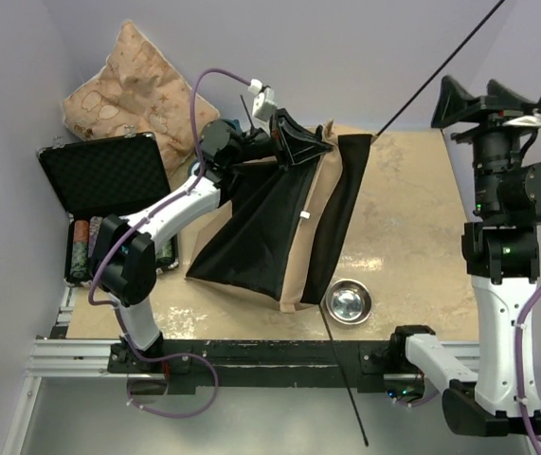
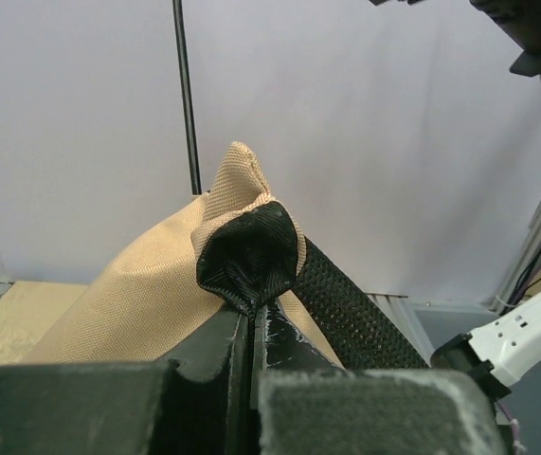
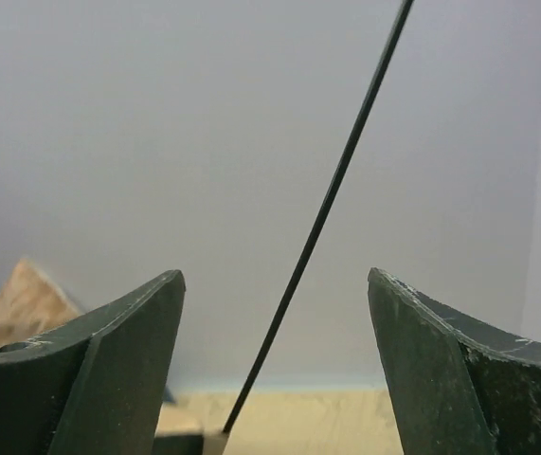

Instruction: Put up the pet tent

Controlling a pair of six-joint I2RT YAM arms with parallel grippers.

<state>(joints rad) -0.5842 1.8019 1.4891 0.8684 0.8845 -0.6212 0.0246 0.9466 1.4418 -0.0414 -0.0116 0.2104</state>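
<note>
From above, the pet tent [image 1: 261, 227] hangs partly raised over the middle of the table [image 1: 412, 218], black side up. The left gripper [image 1: 294, 142] sits at its far edge. The right gripper [image 1: 478, 100] is well apart from it.

In the left wrist view, the fingers [image 2: 289, 351] squeeze tight on a fold of tent cloth.

In the right wrist view, the fingers [image 3: 128, 351] are wide apart and hold nothing. A thin pole [image 3: 332, 190] shows between them, farther back.
</note>
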